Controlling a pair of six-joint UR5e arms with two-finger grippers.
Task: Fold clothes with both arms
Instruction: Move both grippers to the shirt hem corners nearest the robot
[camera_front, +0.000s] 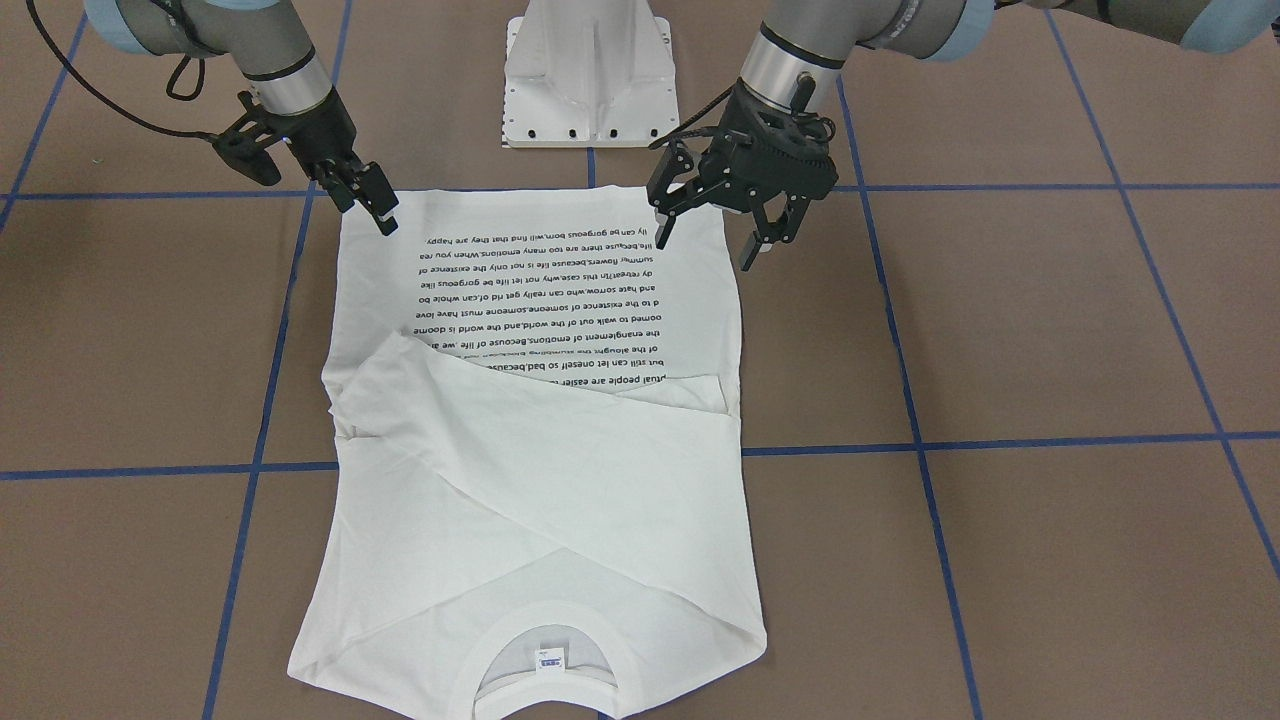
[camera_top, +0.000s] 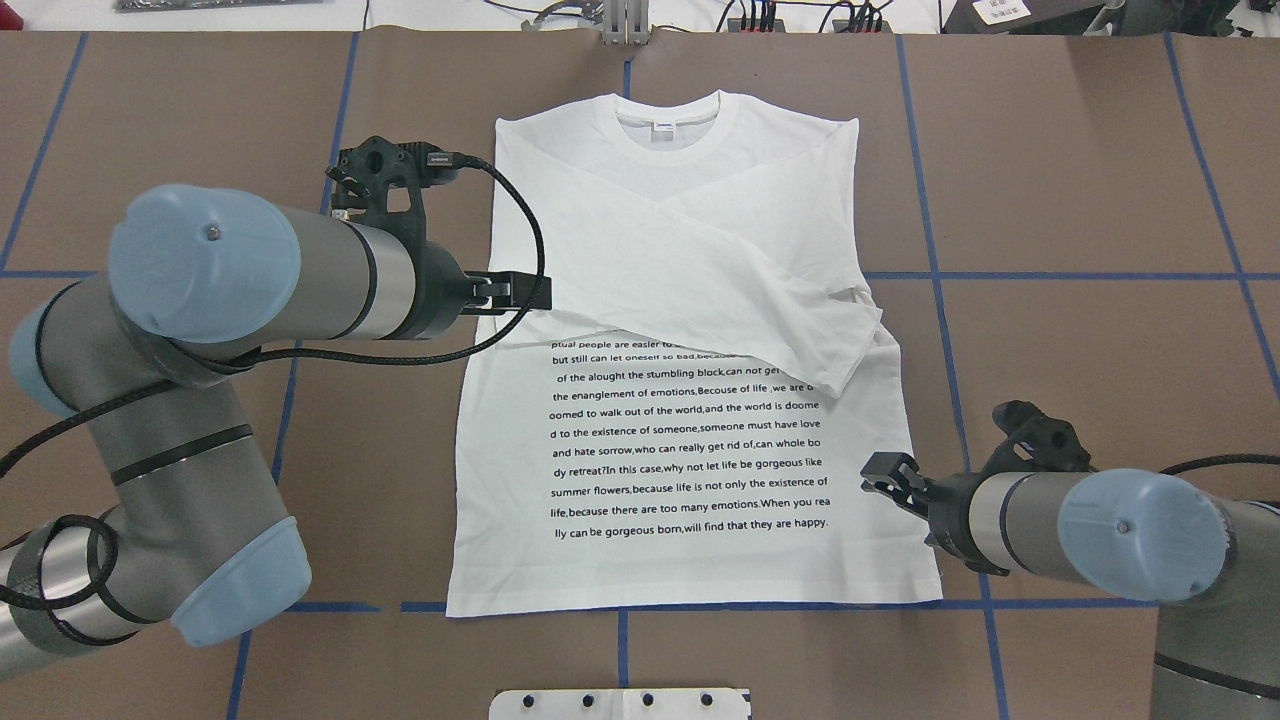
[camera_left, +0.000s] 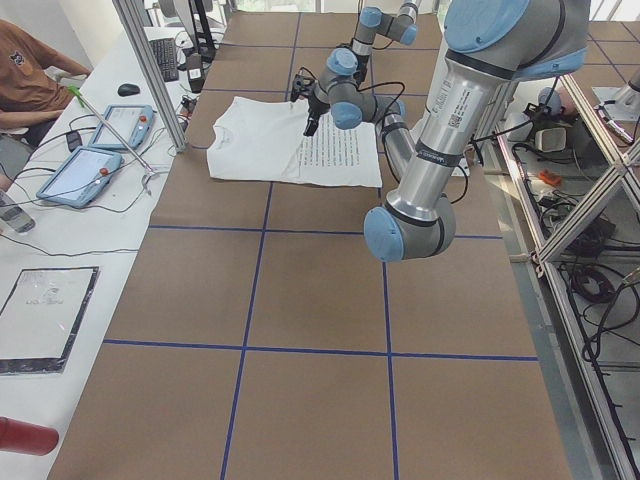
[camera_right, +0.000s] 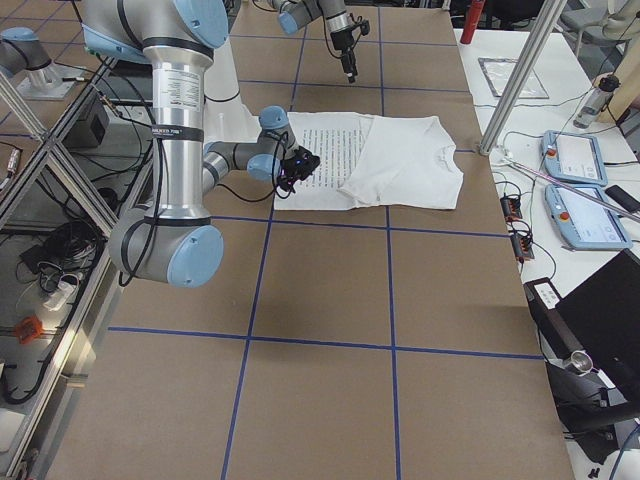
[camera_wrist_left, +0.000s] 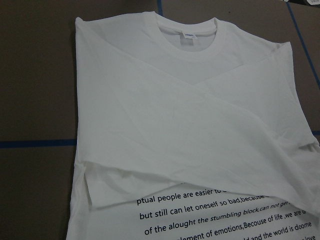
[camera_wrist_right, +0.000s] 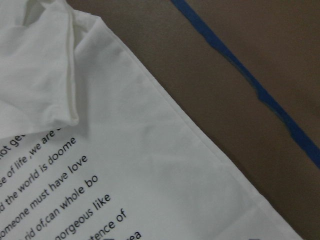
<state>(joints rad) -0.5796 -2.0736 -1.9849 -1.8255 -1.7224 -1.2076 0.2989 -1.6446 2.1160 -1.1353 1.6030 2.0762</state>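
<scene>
Left pincer: spread, empty, above the T-shirt's left side.
T-shirt: flat mid-worktop, long axis running from hem, nearest the robot, to collar towards the far edge.
Right pincer: just beside the right hem corner; spread.

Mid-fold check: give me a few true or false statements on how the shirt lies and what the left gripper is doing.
1. Both sleeves are folded across the chest of the T-shirt. True.
2. The shirt lies print side down. False: the black text faces up.
3. The left gripper is shut on the cloth. False: its jaws are open and hold nothing.
4. The collar lies at the end far from the robot's base. True.
</scene>
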